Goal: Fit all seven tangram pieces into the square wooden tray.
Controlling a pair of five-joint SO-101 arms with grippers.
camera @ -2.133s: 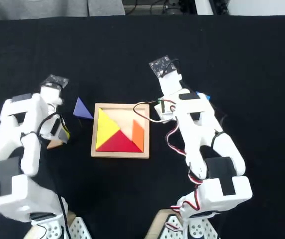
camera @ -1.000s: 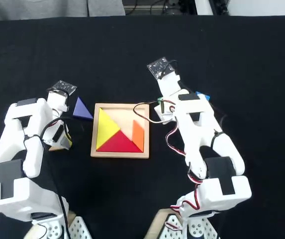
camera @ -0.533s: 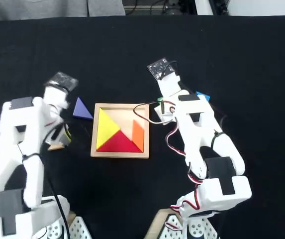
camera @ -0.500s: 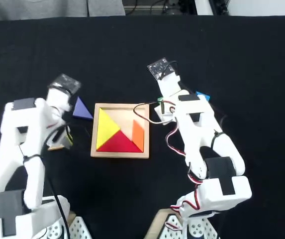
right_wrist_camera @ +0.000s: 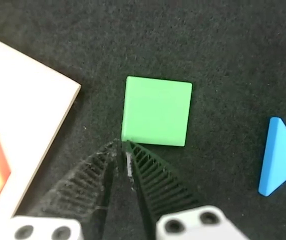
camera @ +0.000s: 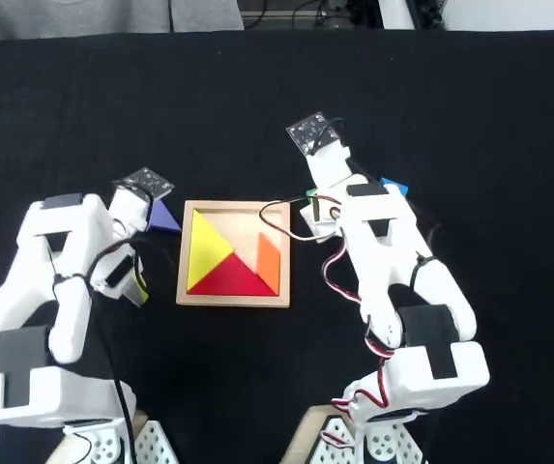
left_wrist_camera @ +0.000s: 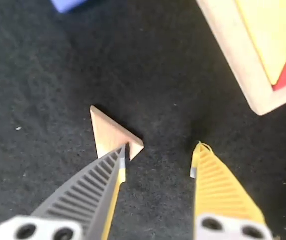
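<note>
At centre frame in the high view we list the square wooden tray [camera: 235,302]. It holds a yellow triangle [camera: 207,253], a red triangle [camera: 233,278] and an orange piece [camera: 270,263], with bare wood in its upper part.

Just left of the tray's upper left corner, a purple triangle [camera: 165,219] lies loose on the black cloth [camera: 470,116].

Left of the tray we log the left gripper [left_wrist_camera: 160,150], jaws apart and holding nothing. One fingertip is at the edge of a small tan triangle [left_wrist_camera: 112,133] that lies flat near the tray.

Right of the tray's upper right corner we log the right gripper [right_wrist_camera: 124,145], fingers pressed together and empty. Its tips are at a corner of the green square [right_wrist_camera: 156,111], which lies just beside the tray.

Farther right, a light blue triangle [camera: 393,187] lies apart from the square.
</note>
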